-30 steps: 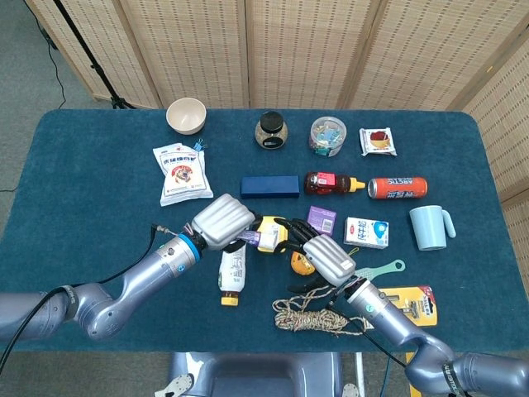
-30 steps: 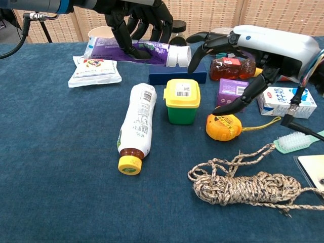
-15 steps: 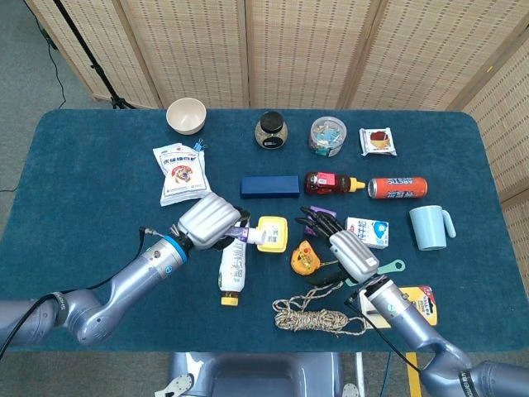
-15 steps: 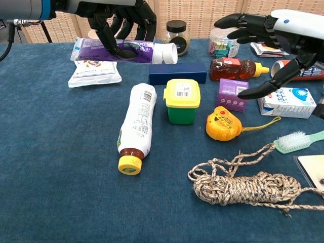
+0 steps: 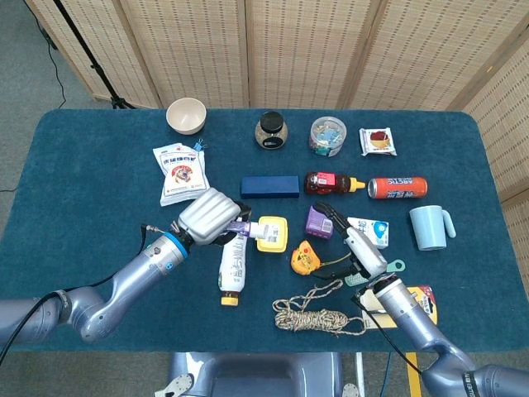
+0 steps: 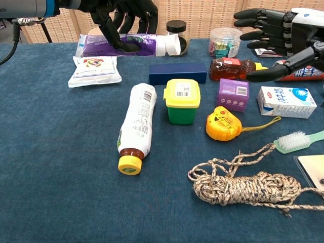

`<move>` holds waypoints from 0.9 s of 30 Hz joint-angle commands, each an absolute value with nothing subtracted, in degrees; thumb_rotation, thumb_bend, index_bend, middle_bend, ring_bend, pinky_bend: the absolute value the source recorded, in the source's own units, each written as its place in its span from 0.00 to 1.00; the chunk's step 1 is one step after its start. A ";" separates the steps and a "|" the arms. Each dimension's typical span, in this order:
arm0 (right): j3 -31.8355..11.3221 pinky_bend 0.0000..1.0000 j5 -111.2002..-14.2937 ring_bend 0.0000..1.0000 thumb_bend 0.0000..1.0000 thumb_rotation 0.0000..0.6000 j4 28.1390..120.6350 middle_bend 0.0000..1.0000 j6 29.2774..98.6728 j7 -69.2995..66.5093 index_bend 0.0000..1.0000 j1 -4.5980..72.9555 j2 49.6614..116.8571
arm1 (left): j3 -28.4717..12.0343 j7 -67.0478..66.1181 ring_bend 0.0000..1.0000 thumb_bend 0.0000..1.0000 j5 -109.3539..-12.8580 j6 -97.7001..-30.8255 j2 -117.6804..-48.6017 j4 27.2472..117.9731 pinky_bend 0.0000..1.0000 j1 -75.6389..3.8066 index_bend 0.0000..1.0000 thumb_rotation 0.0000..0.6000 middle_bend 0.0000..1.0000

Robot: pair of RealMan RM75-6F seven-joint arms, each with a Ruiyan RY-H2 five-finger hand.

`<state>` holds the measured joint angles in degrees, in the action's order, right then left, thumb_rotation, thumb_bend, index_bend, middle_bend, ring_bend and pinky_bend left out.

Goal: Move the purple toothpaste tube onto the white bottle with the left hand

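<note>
My left hand [image 6: 121, 12] grips the purple toothpaste tube [image 6: 126, 44] from above and holds it level in the air, white cap pointing right. In the head view the left hand [image 5: 211, 217] covers most of the tube [image 5: 240, 227], which hangs just above the upper end of the white bottle [image 5: 234, 269]. That white bottle [image 6: 137, 124] lies on its side on the blue table, yellow cap toward me. My right hand [image 6: 281, 33] hovers at the far right with fingers spread and nothing in it; in the head view this hand [image 5: 357, 246] is beside the milk carton.
A yellow-lidded green box [image 6: 182, 101] stands right of the bottle, with a navy box [image 6: 177, 72] behind it. A purple box [image 6: 233, 93], yellow tape measure [image 6: 223, 126], rope coil [image 6: 243, 185], milk carton [image 6: 286, 101] and brush [image 6: 298, 140] fill the right side. A snack packet [image 6: 96, 70] lies left.
My right hand has drawn away to the right, off the tube's cap end. The left hand keeps the tube and has drifted slightly left over the bottle's upper end.
</note>
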<state>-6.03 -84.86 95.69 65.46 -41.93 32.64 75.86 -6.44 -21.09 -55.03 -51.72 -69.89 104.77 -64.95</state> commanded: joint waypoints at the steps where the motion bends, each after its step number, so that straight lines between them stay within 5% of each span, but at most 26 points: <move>1: -7.22 0.00 -84.41 0.00 0.00 1.00 93.39 0.00 65.85 -54.54 0.00 31.49 76.40 | -7.07 -20.64 0.60 1.00 -54.70 -51.20 -69.75 104.38 0.59 -64.72 0.61 1.00 0.54; 18: -11.07 0.00 -82.39 0.00 0.00 0.37 88.66 0.00 69.71 -69.83 0.00 29.16 81.07 | -8.66 -23.77 0.61 1.00 -52.72 -51.89 -70.18 104.89 0.59 -64.41 0.61 1.00 0.54; 27: -13.68 0.00 -79.72 0.00 0.00 0.30 88.61 0.00 69.08 -70.67 0.00 29.45 83.63 | -8.78 -30.06 0.61 0.99 -51.05 -56.34 -72.54 106.40 0.60 -64.53 0.61 1.00 0.55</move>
<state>-13.22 -80.17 88.57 69.17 -71.10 29.34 83.11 -8.69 -28.87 -51.47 -55.12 -71.75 106.01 -64.51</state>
